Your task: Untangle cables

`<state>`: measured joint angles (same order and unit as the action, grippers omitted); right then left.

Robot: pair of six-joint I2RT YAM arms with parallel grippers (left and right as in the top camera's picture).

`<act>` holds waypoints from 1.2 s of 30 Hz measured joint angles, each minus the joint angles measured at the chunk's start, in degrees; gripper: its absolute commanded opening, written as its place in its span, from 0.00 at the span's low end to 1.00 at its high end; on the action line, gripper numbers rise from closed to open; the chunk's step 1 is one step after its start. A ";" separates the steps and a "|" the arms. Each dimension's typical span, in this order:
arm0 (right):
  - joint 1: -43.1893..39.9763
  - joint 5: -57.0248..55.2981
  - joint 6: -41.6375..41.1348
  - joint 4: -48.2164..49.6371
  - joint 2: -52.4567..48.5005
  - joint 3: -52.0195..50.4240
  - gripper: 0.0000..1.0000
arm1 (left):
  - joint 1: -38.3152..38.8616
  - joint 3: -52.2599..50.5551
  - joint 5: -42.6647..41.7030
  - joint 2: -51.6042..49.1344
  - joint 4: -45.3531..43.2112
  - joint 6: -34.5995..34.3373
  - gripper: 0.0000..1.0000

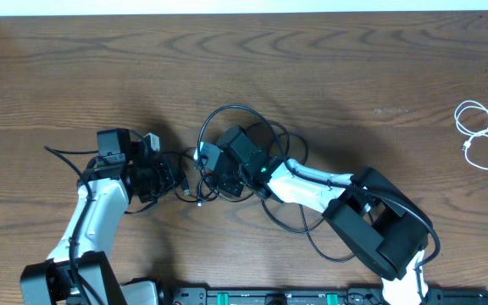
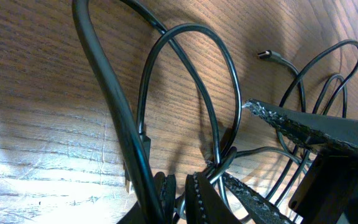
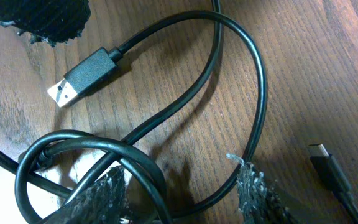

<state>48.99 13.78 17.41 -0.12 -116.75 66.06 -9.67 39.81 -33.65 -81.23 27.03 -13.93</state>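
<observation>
A tangle of black cables point(image 1: 237, 107) lies mid-table, and both grippers meet at its left side. My left gripper point(image 1: 176, 180) is shut on a thin black cable point(image 2: 191, 26) that runs up between its fingertips point(image 2: 181, 192). My right gripper point(image 1: 206, 174) is open, one finger point(image 3: 104, 193) on each side of a cable loop point(image 3: 263, 99), with nothing pinched. A USB-A plug point(image 3: 82, 78) and a small plug end point(image 3: 325, 162) lie loose on the wood. Another small plug point(image 2: 269, 56) shows in the left wrist view. The white cable point(image 1: 479, 135) is coiled far right, apart from the rest.
The wooden table point(image 1: 74, 68) stretches wide around the tangle. More black loops point(image 1: 299, 224) trail under the right arm toward the front edge. The right gripper's textured fingers point(image 2: 303, 121) sit close beside my left fingers. A thick black cord point(image 2: 104, 81) crosses the left wrist view.
</observation>
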 measured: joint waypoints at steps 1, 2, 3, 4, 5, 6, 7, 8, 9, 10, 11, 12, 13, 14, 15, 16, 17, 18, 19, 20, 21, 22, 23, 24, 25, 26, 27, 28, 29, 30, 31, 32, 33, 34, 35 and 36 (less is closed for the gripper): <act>0.00 0.00 0.00 0.00 0.00 0.00 0.55 | 0.00 0.00 0.00 0.00 0.00 0.00 0.13; 0.00 0.00 0.00 -0.02 0.00 0.00 0.55 | 0.00 0.00 0.00 0.00 -0.02 0.00 0.13; 0.00 0.00 0.00 -0.02 0.00 0.00 0.56 | 0.00 0.00 0.00 0.00 -0.02 0.00 0.13; 0.00 0.02 0.00 0.00 0.00 0.00 0.55 | 0.00 0.00 0.00 0.00 -0.02 0.00 0.13; 0.00 0.00 0.00 -0.02 0.00 0.00 0.56 | 0.00 0.00 0.00 0.00 -0.02 0.00 0.13; 0.00 0.00 0.00 -0.02 0.00 0.00 0.55 | 0.00 0.00 0.00 0.00 -0.02 0.00 0.13; 0.00 0.00 0.00 0.00 0.00 0.00 0.55 | 0.00 0.00 0.00 0.00 0.00 0.00 0.13; 0.00 0.00 0.00 0.00 0.00 0.00 0.55 | 0.00 0.00 0.00 0.00 -0.02 -0.02 0.13; 0.00 0.02 0.00 0.00 0.00 0.00 0.55 | 0.00 0.00 0.00 0.00 0.00 0.00 0.13; 0.00 0.02 0.00 0.00 0.00 0.00 0.55 | 0.00 0.00 0.00 0.00 -0.02 -0.02 0.13; 0.00 0.07 0.00 0.11 -0.04 0.00 0.54 | 0.00 0.00 0.00 0.00 -0.02 0.00 0.13; 0.00 0.15 0.00 0.39 -0.17 0.00 0.52 | 0.00 0.00 0.00 0.00 -0.02 -0.02 0.13; 0.00 0.22 0.02 0.87 -0.50 0.02 0.51 | 0.00 0.00 0.00 0.00 -0.02 0.00 0.13; 0.00 0.37 0.02 1.36 -1.07 0.13 0.49 | 0.00 0.00 0.00 0.00 -0.02 0.00 0.13; 0.00 0.61 0.24 2.40 -1.64 0.31 0.43 | 0.00 0.00 0.00 0.00 -0.02 0.00 0.13; 0.00 0.61 0.22 2.71 -1.95 0.57 0.40 | 0.00 0.00 0.00 0.00 0.00 0.00 0.13; 0.07 0.68 0.37 3.32 -2.38 0.66 0.31 | 0.00 0.00 0.02 0.00 -0.02 -0.02 0.13; 0.09 1.11 0.59 3.89 -2.73 0.68 0.20 | 0.00 0.00 0.02 0.00 0.00 -0.02 0.13; 0.11 1.22 0.24 3.96 -2.86 0.72 0.10 | 0.00 0.00 0.02 0.00 0.00 0.00 0.13; 0.13 1.53 0.70 4.44 -2.89 0.74 0.04 | 0.00 0.00 0.07 0.00 -0.02 0.00 0.13; 0.24 1.53 0.39 4.48 -2.89 0.74 0.02 | 0.00 0.00 0.15 0.00 -0.02 0.00 0.13; 0.24 1.42 0.13 4.50 -2.89 0.74 0.01 | 0.00 0.00 0.17 0.00 -0.04 -0.02 0.14; 0.24 1.42 0.15 4.57 -2.89 0.74 0.01 | 0.00 0.00 0.20 0.00 -0.02 0.00 0.17; 0.22 1.42 0.02 4.61 -2.84 0.74 0.01 | 0.00 0.00 0.22 0.00 -0.02 -0.02 0.21; 0.22 1.36 -0.55 4.57 -2.71 0.74 0.01 | 0.00 0.00 0.17 0.00 -0.02 -0.11 0.23; 0.20 0.92 -1.36 4.46 -2.43 0.74 0.01 | -0.02 0.00 0.04 0.00 -0.02 -0.11 0.25; 0.20 0.39 -2.25 4.35 -2.01 0.74 0.01 | -0.02 0.00 -0.39 0.00 -0.02 -0.13 0.28; 0.17 -0.24 -3.48 4.26 -1.40 0.72 0.01 | -0.02 0.00 -0.96 0.00 -0.07 0.07 0.30; 0.09 -1.03 -4.79 4.22 -0.48 0.72 0.01 | 0.00 0.00 -1.79 0.00 -0.09 0.33 0.32; 0.07 -1.84 -6.23 4.24 0.46 0.72 0.01 | 0.00 0.00 -2.60 0.00 -0.09 0.72 0.34; -0.02 -2.67 -7.80 4.26 1.73 0.72 0.01 | 0.00 0.00 -3.41 0.00 -0.13 1.14 0.36; -0.07 -3.37 -9.38 4.31 3.06 0.72 0.01 | 0.00 0.00 -4.26 0.00 -0.15 1.64 0.36; -0.11 -3.78 -10.80 4.33 4.17 0.72 0.01 | 0.00 0.00 -5.01 0.00 -0.20 1.95 0.37; -0.13 -4.22 -12.15 4.37 5.14 0.72 0.01 | 0.00 0.00 -5.70 0.00 -0.26 2.25 0.37; -0.17 -4.50 -13.51 4.44 5.84 0.72 0.01 | 0.00 0.00 -6.16 0.00 -0.28 2.43 0.38; -0.17 -4.72 -14.78 4.50 6.29 0.72 0.01 | 0.00 0.00 -6.58 0.00 -0.26 2.62 0.40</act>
<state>48.82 9.06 2.63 4.38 -110.45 66.78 -9.67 39.81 -40.23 -81.23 26.76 -11.31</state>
